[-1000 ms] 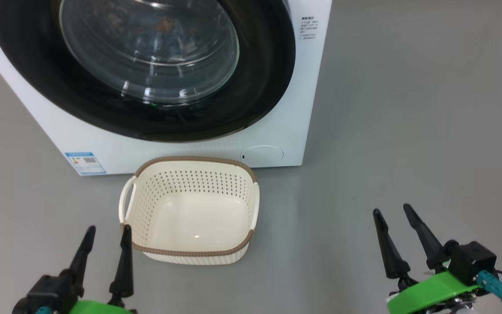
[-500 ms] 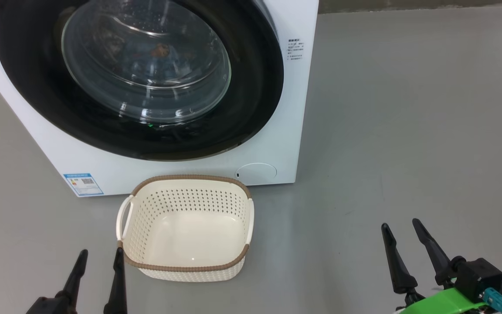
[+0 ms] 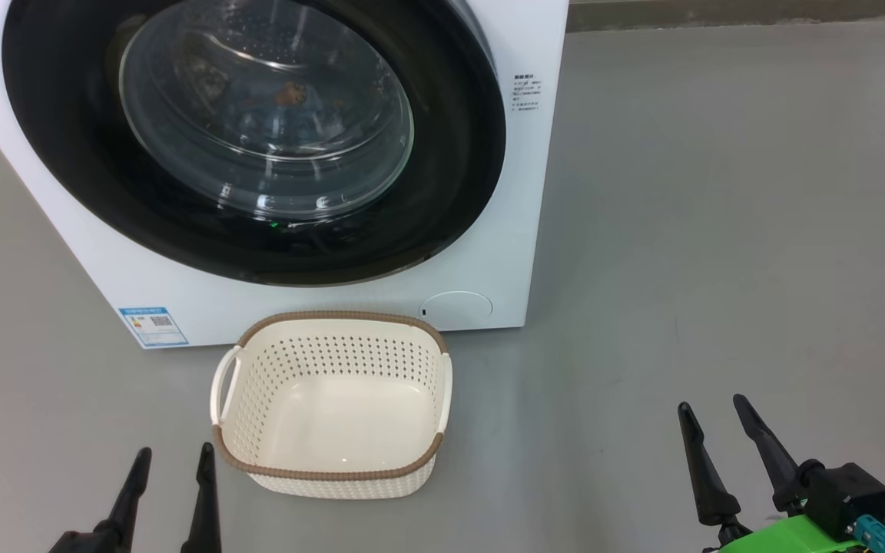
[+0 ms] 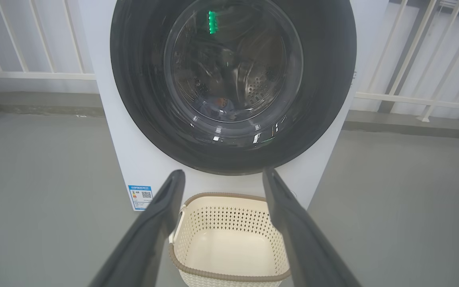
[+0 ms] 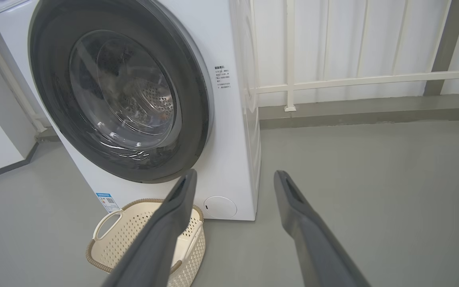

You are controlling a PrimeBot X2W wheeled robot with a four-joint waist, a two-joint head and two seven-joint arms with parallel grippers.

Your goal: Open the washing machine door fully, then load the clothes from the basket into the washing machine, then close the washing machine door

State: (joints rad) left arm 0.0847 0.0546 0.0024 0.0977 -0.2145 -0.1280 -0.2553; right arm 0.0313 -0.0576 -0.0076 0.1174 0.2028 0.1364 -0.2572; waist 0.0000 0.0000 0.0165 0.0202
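Bare grey floor [image 3: 719, 230], white railing [image 5: 333, 81] behind. The left gripper [image 3: 174, 451], fingers spread wide and empty, hangs near the basket [image 3: 335, 316]; the right gripper [image 3: 710, 403], equally wide and empty, is well apart. In the last second the head camera and both grippers shifted slightly. The basket is empty and the clothes [image 4: 219, 107] lie behind the shut washing machine door [image 3: 458, 153] — the task looks done.

The right hand [image 5: 235, 174], fingers spread, faces the closed washing machine door [image 5: 122, 93]; the basket [image 5: 192, 250] below seems empty.
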